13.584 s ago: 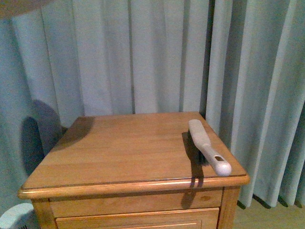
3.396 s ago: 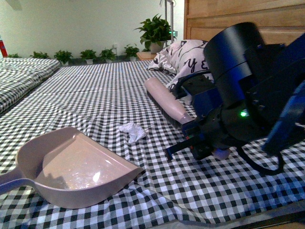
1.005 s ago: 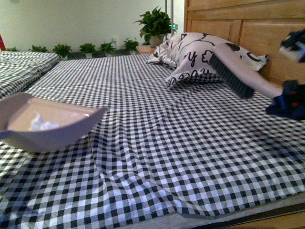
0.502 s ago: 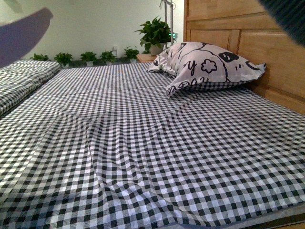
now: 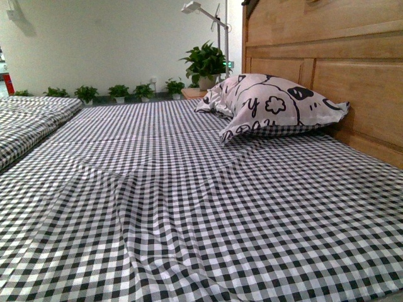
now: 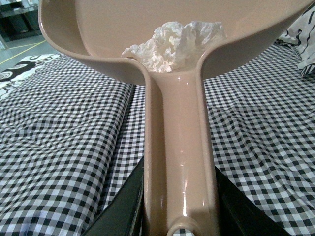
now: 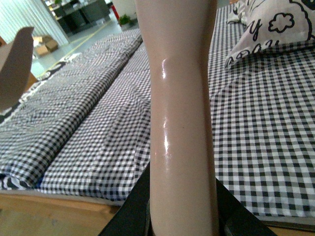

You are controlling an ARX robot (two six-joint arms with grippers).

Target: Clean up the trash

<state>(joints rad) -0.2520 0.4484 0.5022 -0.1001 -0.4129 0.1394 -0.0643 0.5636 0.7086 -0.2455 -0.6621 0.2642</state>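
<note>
The trash (image 6: 172, 43), a crumpled white paper wad, lies in the scoop of the beige dustpan (image 6: 178, 147), raised above the checked bed in the left wrist view. My left gripper (image 6: 179, 216) is shut on the dustpan's handle, dark fingers on both sides. In the right wrist view my right gripper (image 7: 182, 216) is shut on the beige brush (image 7: 179, 98), whose handle runs straight up the picture; its bristles are out of view. A beige edge of the dustpan (image 7: 15, 64) shows there off to one side. The front view shows neither arm nor either tool.
The bed's black-and-white checked sheet (image 5: 189, 207) fills the front view, rumpled near the front. A white pillow with black doodles (image 5: 277, 104) leans on the wooden headboard (image 5: 340, 69) at right. Potted plants (image 5: 204, 63) line the far wall. A second checked bed (image 5: 25, 119) lies at left.
Both tools have gone out of the front view: the dustpan rose off the left side and the brush lifted away at right. The camera view has shifted slightly upward.
</note>
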